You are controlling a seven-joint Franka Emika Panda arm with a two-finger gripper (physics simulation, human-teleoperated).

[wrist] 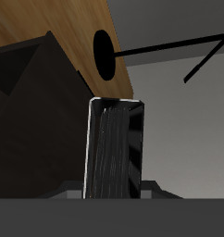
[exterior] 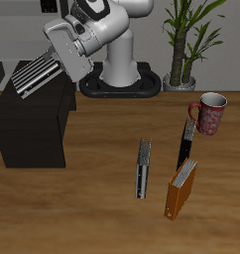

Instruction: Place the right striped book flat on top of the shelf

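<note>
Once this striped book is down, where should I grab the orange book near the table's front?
Probably take the orange book by its top edge, from straight above, closing across its thin thickness: it stands upright, narrow edge up. The pincer now holds the right striped book.

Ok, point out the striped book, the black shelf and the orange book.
striped book (exterior: pixel 35 75), exterior view, on its striped cover, held in the tool.
shelf (exterior: pixel 33 124), exterior view, on its dark front face.
orange book (exterior: pixel 180 191), exterior view, on its orange cover.

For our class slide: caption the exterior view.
Gripper holds the striped book tilted above the black shelf.
</note>
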